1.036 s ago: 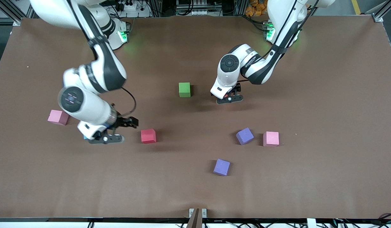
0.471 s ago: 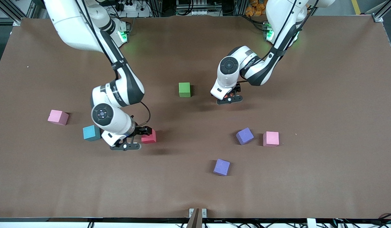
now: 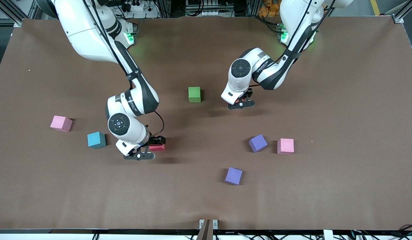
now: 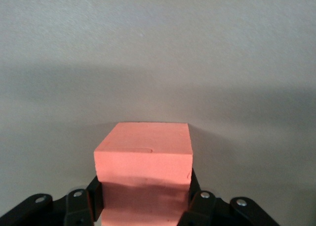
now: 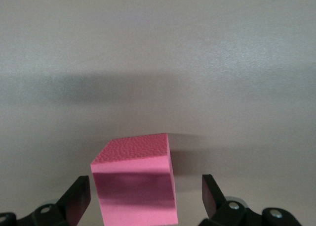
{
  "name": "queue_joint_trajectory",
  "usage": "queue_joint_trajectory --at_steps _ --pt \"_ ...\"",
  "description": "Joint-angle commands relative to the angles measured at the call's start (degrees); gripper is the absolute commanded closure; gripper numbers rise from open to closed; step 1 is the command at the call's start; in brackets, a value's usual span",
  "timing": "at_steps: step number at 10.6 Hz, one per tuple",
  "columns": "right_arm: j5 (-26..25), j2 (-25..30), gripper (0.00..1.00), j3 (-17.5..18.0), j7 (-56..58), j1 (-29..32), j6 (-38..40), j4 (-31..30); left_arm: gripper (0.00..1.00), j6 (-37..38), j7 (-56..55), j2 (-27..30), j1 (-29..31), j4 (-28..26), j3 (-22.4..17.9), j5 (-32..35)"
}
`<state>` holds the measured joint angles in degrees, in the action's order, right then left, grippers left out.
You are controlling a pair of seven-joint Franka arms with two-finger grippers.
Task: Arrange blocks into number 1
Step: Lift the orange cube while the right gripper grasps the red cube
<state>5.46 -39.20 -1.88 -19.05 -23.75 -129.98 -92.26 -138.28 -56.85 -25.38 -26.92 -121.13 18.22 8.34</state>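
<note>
Closing in on the red block with the right arm; left arm is just closing on the orange one.

Table is brown and the blocks are scattered across it. The right gripper sits low around the red block, fingers spread with a gap on each side, nothing pinched yet. That block sits on the table, nearer the camera than the green block and toward the right arm's end. It looks off-centre and slightly turned between the fingers, so I'd centre and square up before closing, to stop the foam twisting. The left gripper is closing on the orange block, low beside the green block; can't tell if it touches the table. Loose blocks: light blue block, two pink blocks, two purple blocks.
</note>
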Motion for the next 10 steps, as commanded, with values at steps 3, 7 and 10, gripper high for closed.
queue_joint_trajectory --at_steps 3,7,10 --pt "0.3 -2.6 0.00 -0.4 -1.3 -1.5 -0.4 3.1 1.00 2.5 -8.1 2.4 0.0 1.2 10.0 -0.1" --pt "0.0 -3.5 0.21 -0.4 0.0 -1.4 -2.8 2.9 1.00 8.2 -15.0 -1.0 -5.8 6.8 15.8 -0.2" --pt "-0.3 -3.3 0.81 -0.5 7.2 -0.7 -2.1 2.4 1.00 10.3 -16.4 -10.5 -9.9 18.4 15.3 0.5"
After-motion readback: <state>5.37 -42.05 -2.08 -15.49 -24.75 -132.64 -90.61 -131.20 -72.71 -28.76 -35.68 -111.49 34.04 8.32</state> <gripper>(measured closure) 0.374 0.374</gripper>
